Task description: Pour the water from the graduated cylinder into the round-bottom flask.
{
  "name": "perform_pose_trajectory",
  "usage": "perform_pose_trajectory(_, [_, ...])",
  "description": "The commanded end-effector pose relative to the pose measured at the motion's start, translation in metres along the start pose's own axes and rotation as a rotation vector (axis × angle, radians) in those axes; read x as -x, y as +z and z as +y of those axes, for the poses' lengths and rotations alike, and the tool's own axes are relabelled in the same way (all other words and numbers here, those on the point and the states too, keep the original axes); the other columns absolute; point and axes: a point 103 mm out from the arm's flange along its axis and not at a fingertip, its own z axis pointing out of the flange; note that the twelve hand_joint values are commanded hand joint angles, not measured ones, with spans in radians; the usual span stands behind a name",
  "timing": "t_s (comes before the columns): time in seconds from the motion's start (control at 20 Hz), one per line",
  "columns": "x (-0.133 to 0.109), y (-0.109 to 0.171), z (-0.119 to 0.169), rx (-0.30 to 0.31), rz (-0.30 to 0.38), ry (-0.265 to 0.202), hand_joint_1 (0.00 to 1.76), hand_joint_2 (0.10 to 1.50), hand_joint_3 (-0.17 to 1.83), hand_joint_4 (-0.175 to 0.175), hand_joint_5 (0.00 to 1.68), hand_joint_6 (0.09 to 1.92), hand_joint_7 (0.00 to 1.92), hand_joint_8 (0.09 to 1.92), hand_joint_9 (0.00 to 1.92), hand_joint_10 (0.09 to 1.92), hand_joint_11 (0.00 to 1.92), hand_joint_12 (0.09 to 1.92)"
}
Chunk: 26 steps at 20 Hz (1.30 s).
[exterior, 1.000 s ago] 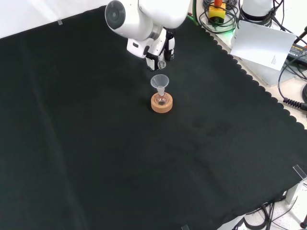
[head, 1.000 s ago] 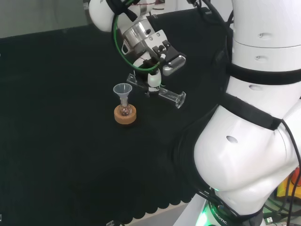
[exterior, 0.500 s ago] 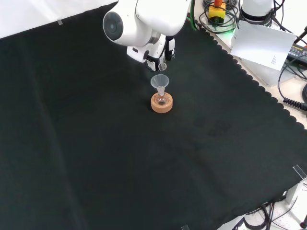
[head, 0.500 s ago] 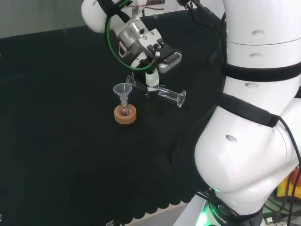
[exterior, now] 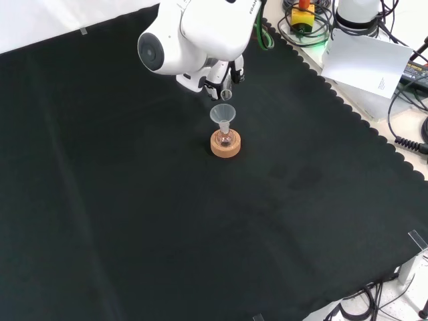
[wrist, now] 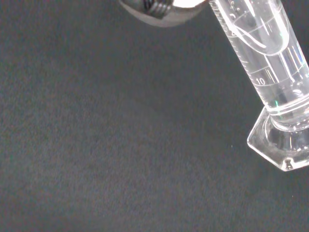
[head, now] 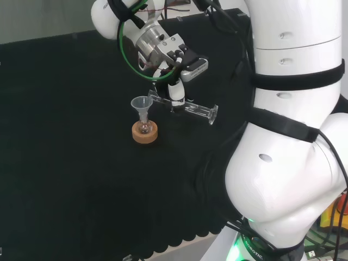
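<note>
In the head view my hand (head: 175, 91) is shut on the clear graduated cylinder (head: 191, 109), which lies almost level above the cloth. Its mouth points left, just beside the rim of a clear funnel (head: 142, 103); its hexagonal foot is to the right. The funnel stands in the small round-bottom flask (head: 144, 128), which sits in a cork ring (head: 145, 134). In the front view the hand (exterior: 226, 72) hangs just behind the funnel (exterior: 223, 113), flask (exterior: 225, 138) and cork ring (exterior: 225, 148). In the wrist view, water lies along the cylinder (wrist: 263, 53).
Black cloth (exterior: 134, 221) covers the bench around the flask. In the head view the arm's white links (head: 293, 136) stand to the right. The cloth's scalloped edge (exterior: 348, 110), cables and a white sheet (exterior: 368, 63) are at the front view's right.
The arm's upper links have swung left in the head view. The cylinder has turned slightly, its mouth a little lower by the funnel's rim and its foot a little farther right.
</note>
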Motion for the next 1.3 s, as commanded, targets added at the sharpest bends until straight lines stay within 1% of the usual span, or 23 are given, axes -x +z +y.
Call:
perform_pose_trajectory(0.05, [-0.0034, -0.0017, -0.0017, -0.034, -0.009, 0.010, 1.26, 1.11, 0.00, -0.175, 0.96, 1.01, 1.01, 1.00, 1.47, 0.09, 1.20, 0.77])
perform_pose_trajectory(0.2, [-0.0072, -0.0040, -0.0016, -0.046, -0.010, 0.008, 1.26, 1.11, 0.00, -0.175, 0.96, 1.01, 1.01, 0.99, 1.48, 0.09, 1.20, 0.77])
perform_pose_trajectory(0.35, [-0.0103, -0.0051, 0.0005, -0.078, -0.013, 0.012, 1.26, 1.11, 0.00, -0.175, 0.96, 1.01, 1.01, 0.99, 1.48, 0.09, 1.20, 0.77])
perform_pose_trajectory(0.55, [-0.0125, -0.0064, 0.0025, -0.100, -0.014, 0.013, 1.26, 1.11, 0.00, -0.175, 0.96, 1.01, 1.01, 0.99, 1.48, 0.09, 1.21, 0.77])
perform_pose_trajectory(0.9, [-0.0106, -0.0083, 0.0034, -0.160, -0.019, 0.034, 1.26, 1.11, 0.00, -0.175, 0.96, 1.00, 1.01, 0.99, 1.49, 0.09, 1.21, 0.76])
perform_pose_trajectory(1.3, [-0.0106, -0.0112, 0.0016, -0.199, -0.021, 0.054, 1.26, 1.11, 0.00, -0.175, 0.96, 1.01, 1.01, 0.99, 1.49, 0.09, 1.21, 0.76])
